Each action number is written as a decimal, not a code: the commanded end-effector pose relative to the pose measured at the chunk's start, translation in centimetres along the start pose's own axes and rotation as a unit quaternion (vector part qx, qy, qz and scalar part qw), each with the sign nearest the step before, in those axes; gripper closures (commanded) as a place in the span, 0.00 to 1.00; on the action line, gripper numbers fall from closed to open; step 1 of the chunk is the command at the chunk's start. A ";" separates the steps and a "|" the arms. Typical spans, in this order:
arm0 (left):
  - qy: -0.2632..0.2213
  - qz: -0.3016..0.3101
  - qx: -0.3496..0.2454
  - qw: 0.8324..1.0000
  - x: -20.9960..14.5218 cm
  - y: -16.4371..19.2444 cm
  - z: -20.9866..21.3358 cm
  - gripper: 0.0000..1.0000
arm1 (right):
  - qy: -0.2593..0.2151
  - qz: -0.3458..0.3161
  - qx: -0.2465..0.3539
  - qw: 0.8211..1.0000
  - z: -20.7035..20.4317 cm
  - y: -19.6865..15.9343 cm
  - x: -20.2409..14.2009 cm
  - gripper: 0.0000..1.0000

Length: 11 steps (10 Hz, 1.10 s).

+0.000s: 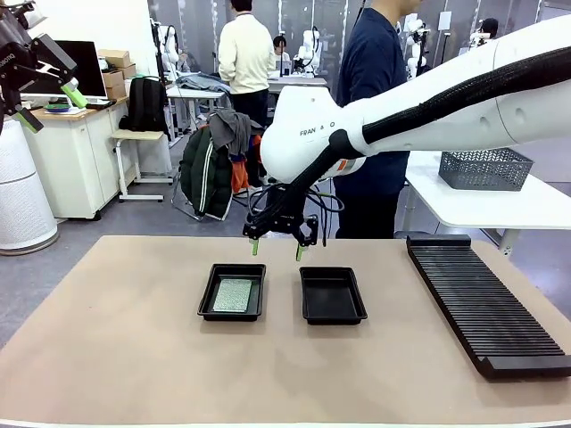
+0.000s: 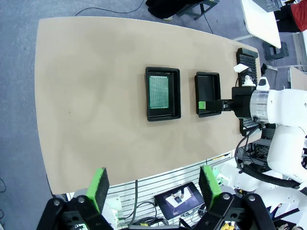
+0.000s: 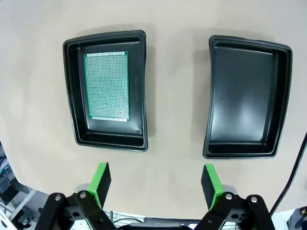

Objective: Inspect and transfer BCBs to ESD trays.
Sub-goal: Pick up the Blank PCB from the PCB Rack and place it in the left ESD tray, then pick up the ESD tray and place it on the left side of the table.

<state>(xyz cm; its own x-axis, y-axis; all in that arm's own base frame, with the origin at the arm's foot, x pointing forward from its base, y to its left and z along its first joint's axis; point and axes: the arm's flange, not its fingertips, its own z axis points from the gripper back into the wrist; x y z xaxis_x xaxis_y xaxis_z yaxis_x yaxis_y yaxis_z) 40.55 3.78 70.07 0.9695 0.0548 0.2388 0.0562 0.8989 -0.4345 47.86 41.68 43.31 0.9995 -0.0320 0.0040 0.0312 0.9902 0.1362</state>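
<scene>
Black trays, front view: two side by side mid-table; left tray [image 1: 205, 301] holds one pale green board [image 1: 234, 295] flat on its floor; right tray [image 1: 332, 296] is bare.
Right gripper, front view: right gripper [image 1: 277, 250] hangs over the far rims, between the two trays, fingers spread, nothing in them.
Left gripper, front view: left gripper [image 1: 51, 105] is high at the left, well apart from the table [image 1: 116, 339], spread, empty.
Person, front view: person [image 1: 370, 80] stands just behind the far edge, near the reaching arm; a bump looks possible if either moves.
Left wrist view: seen from high up, the board [image 2: 159, 92] is in the left tray [image 2: 175, 96], with the right tray [image 2: 207, 91] beside it; left gripper [image 2: 154, 187] is wide apart.
Right wrist view: right gripper [image 3: 156, 179] is wide above both trays; the board [image 3: 107, 86] sits toward one long wall of the left tray [image 3: 139, 96], with bare floor on its other side.
Risk, pick: the board is thin, flat and below the rim, so the pads may slip off its edges, scrape its face or catch the wall.
Risk, tray: nothing visibly pins the trays, so one may slide or lift with the board.
Risk, placing: a tilted release could leave the board propped on the right tray [image 3: 244, 96] rim.
</scene>
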 end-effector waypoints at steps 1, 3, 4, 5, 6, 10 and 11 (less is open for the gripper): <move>0.000 0.002 0.000 1.000 -0.1 0.0 0.0 0.00 | 0.001 -0.002 0.005 1.000 -0.1 0.0 -0.1 0.00; 0.000 0.002 0.000 1.000 -0.1 0.0 0.0 0.00 | 0.001 -0.002 0.005 1.000 -0.1 0.0 -0.1 0.00; 0.000 0.002 0.000 1.000 -0.1 0.0 0.0 0.00 | 0.001 -0.002 0.005 1.000 -0.1 0.0 -0.1 0.00; 0.000 0.002 0.000 1.000 -0.1 0.0 0.0 0.00 | 0.001 -0.002 0.005 1.000 -0.1 0.0 -0.1 0.00; 0.000 0.002 0.000 1.000 -0.1 0.0 0.0 0.00 | 0.001 -0.002 0.005 1.000 -0.1 0.0 -0.1 0.00; 0.000 0.002 0.000 1.000 -0.1 0.0 0.0 0.00 | 0.001 -0.002 0.005 1.000 -0.1 0.0 -0.1 0.00; 0.000 0.002 0.000 1.000 -0.1 0.0 0.0 0.00 | 0.001 -0.002 0.005 1.000 -0.1 0.0 -0.1 0.00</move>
<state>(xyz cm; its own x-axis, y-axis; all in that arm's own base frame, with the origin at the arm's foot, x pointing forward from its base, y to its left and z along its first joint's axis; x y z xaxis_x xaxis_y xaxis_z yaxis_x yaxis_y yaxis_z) 40.55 3.78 70.07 0.9695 0.0548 0.2388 0.0562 0.8989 -0.4345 47.87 41.69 43.27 0.9995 -0.0319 0.0034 0.0312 0.9902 0.1360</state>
